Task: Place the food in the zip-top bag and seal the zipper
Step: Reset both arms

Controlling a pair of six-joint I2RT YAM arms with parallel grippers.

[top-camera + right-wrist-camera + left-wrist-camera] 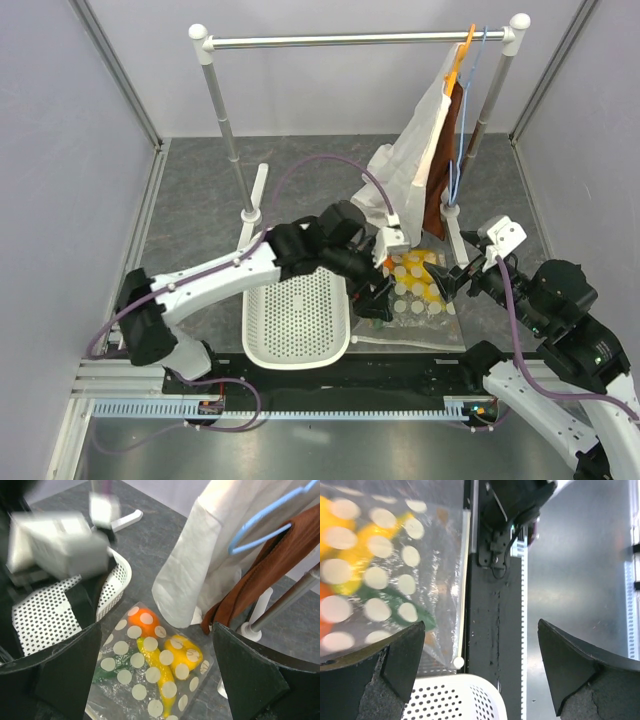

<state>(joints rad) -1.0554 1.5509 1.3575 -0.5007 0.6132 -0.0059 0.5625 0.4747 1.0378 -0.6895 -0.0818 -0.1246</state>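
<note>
We see the zip-top bag [380, 580] blurred and cut off by the left wrist view's edge; whether its zipper [465, 585] is sealed we cannot tell. Our right wrist view blurs the left arm [57, 542].

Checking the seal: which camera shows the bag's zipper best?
Left wrist: the zipper runs close up along the edge of the zip-top bag. Top external shows only a thin strip; right wrist shows mostly the food.

The top view looks down from above and behind the arms [230, 270], taking in the whole surface [190, 200]. The left wrist view hangs close over the bag [420, 540] edge; the right wrist view looks down from farther off. All three share bag and basket [45, 615].
</note>
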